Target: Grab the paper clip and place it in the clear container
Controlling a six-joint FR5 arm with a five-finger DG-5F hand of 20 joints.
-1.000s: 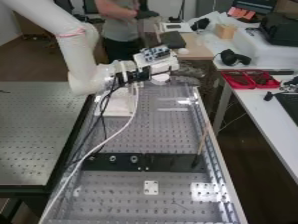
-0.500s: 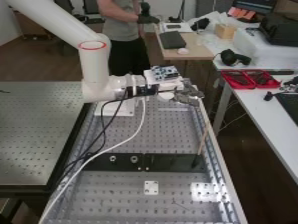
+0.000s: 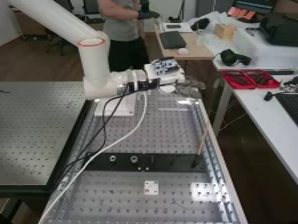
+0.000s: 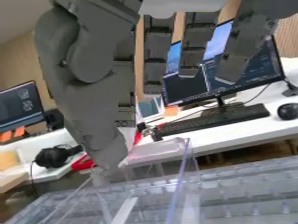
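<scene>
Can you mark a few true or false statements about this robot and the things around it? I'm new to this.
1. The robot arm is white. True.
2. The robot hand lies on the white table. False: it is above the far end of the metal bench.
3. A clear container is near the robot hand. True.
4. The red trays are on the metal bench. False: the red trays are on the white table beside it.
5. The computer keyboard is white. False: the keyboard is black.
6. A thin wooden stick slants upward near the bench's edge. True.
</scene>
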